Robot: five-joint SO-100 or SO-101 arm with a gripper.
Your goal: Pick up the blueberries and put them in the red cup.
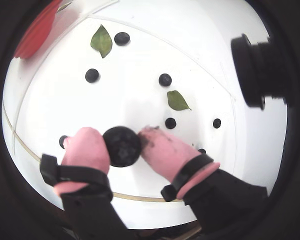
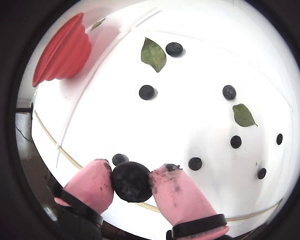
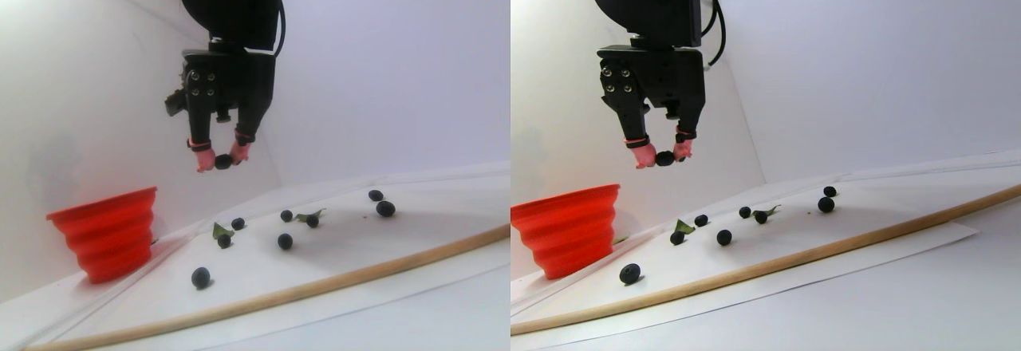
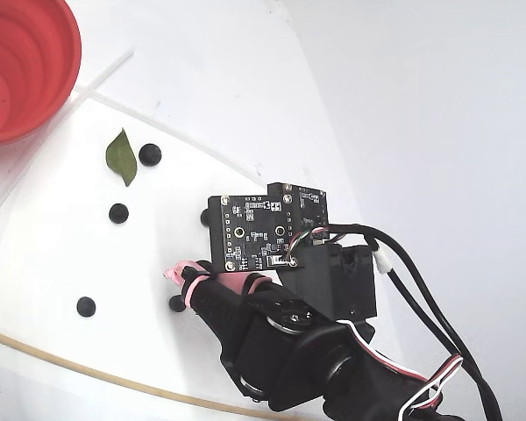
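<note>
From my wrist feeds the nearest thing is the gripper, its two pink fingertips pinched on one blueberry, which is round with no long axis I can call. The stereo pair shows that berry held well above the white sheet, fingers pointing down. On the sheet beyond it I count eight loose blueberries in a wrist view, scattered apart, with one more partly hidden by a finger so I can't be sure of it. Two green leaves lie flat among them, the farther one with its long side toward the berry just beside it. Farthest, at upper left, one red cup stands upright, mouth up in the fixed view
</note>
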